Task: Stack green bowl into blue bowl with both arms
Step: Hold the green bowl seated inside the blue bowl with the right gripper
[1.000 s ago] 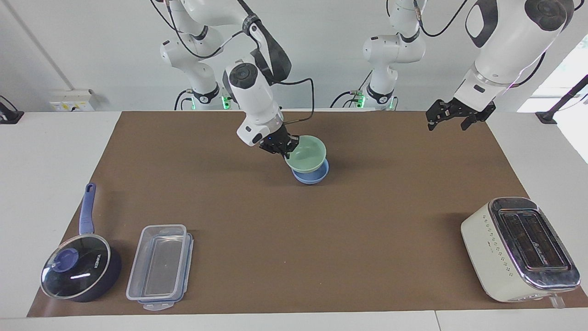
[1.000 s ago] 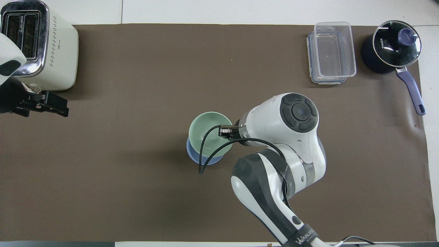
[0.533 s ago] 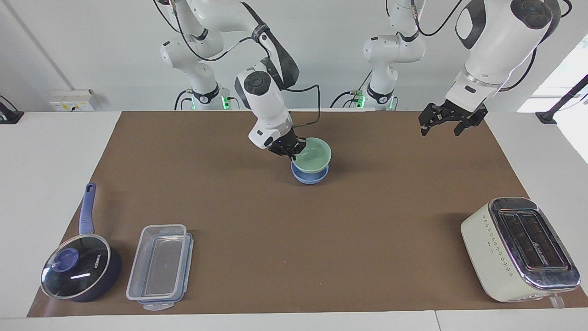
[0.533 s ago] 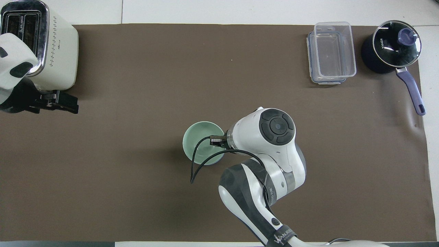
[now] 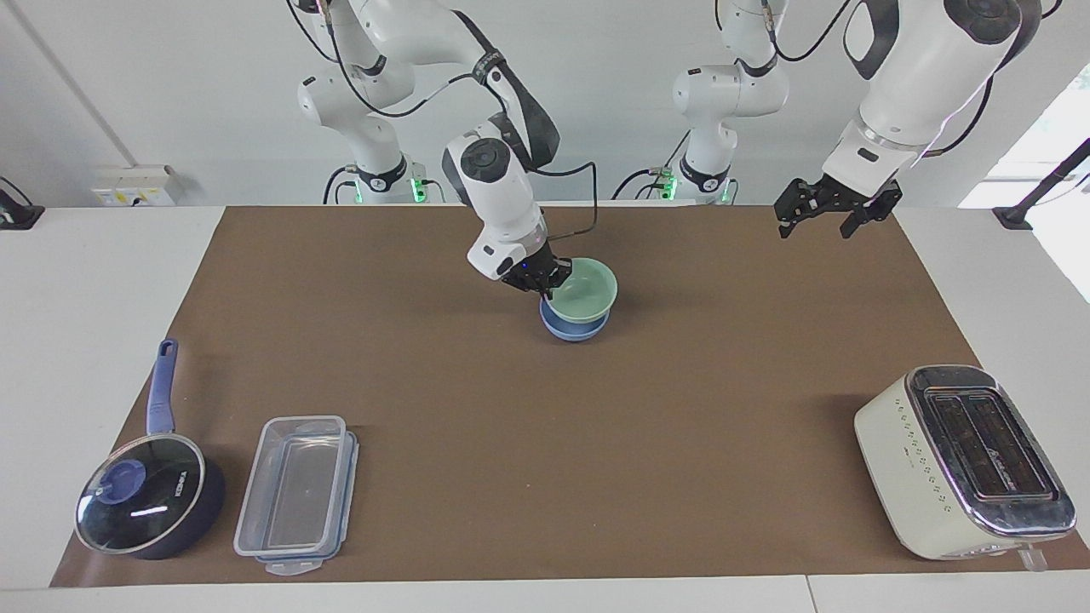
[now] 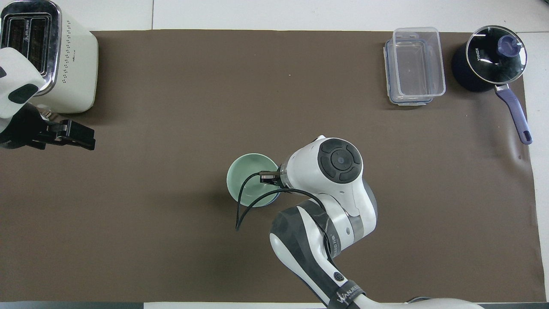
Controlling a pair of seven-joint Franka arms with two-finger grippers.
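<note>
Green bowl [image 5: 583, 290] pinched by right end effector [image 5: 536, 277].

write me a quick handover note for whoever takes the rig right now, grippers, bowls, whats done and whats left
Right gripper: shut on the rim of the green bowl, at the side toward the right arm's end.
Left gripper: open, holding nothing, waiting in the air over the mat's edge at the left arm's end.
Green bowl: sitting in the blue bowl at mid-table, slightly tilted.
Blue bowl: on the mat, only its lower part showing under the green one.
Done: green bowl brought into the blue bowl.
Left: release the rim, check that the bowl settles level, withdraw the right arm.
</note>
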